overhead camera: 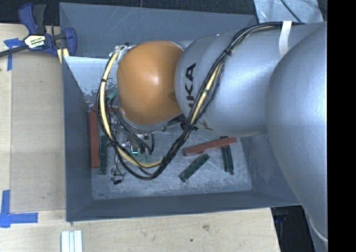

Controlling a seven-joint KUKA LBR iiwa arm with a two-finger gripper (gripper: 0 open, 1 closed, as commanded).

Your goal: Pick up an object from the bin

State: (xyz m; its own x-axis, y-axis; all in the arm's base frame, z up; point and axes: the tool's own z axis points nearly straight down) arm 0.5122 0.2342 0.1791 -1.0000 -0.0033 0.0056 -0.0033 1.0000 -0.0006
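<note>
Low in bin, pick not yet done.
Gripper near left brown stick (its grip: cannot tell).

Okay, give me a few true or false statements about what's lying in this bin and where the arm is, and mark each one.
1. The arm's orange cover hangs over the left half of the bin. True.
2. A left brown stick lies along the left wall. True.
3. The right stick is blue. False: it is reddish-brown.
4. The green sticks below it stand upright. False: they lie flat on the floor.
</note>
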